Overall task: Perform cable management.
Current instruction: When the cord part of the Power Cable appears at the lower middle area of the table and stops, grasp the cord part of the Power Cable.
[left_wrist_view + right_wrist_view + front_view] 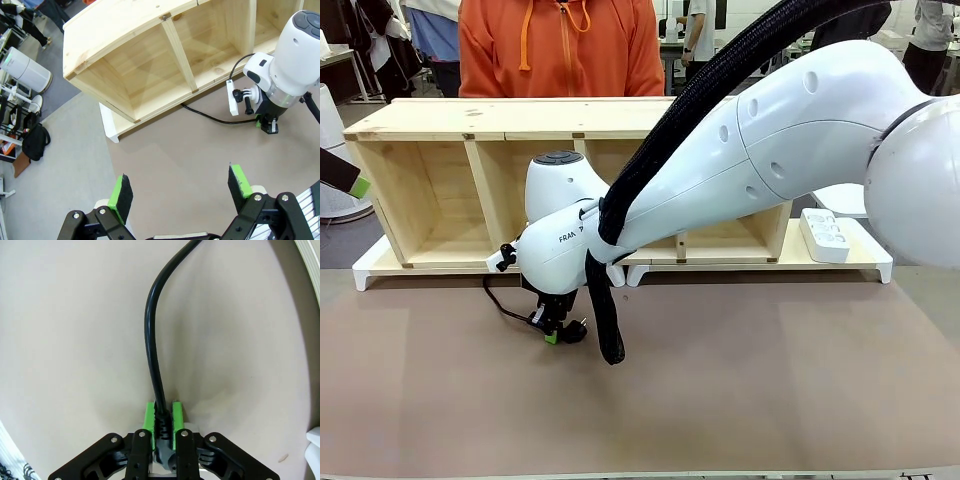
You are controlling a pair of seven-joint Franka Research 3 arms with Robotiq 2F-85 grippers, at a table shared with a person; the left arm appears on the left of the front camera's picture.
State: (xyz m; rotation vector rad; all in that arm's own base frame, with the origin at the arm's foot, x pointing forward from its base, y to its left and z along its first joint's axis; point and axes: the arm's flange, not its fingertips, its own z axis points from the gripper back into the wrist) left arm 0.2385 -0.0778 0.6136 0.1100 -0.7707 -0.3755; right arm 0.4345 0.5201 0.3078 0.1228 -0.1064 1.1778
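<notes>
Risk, slip: the right pincer (162, 416) grips the cable (152, 340) only at its thick moulded end. A hard or sideways pull could drag that end out from between the green pads (148, 415).
Risk, snag: in the left wrist view the cable runs back to the foot of the wooden shelf (150, 60) and goes out of sight at its base. If it is caught there, lifting or pulling would draw it taut and could shift the shelf or break the grip.
Risk, hose: the arm's braided hose (609, 335) hangs just beside the grip. A turn of the wrist could loop it with the cable.
Cable and right pincer: the plug (574, 328) end sits between the two fingers. The cord leaves straight ahead of the fingertips and then bends off to one side.
Cable, place: on the brown bench (770, 390), just in front of the shelf and left of the middle. It loops from the shelf foot round to the grip.
Right pincer: clamped on the cable's plug end, low over the bench.
Left pincer (180, 187): fingers wide apart and holding nothing, above the bench and well apart from the cable.
</notes>
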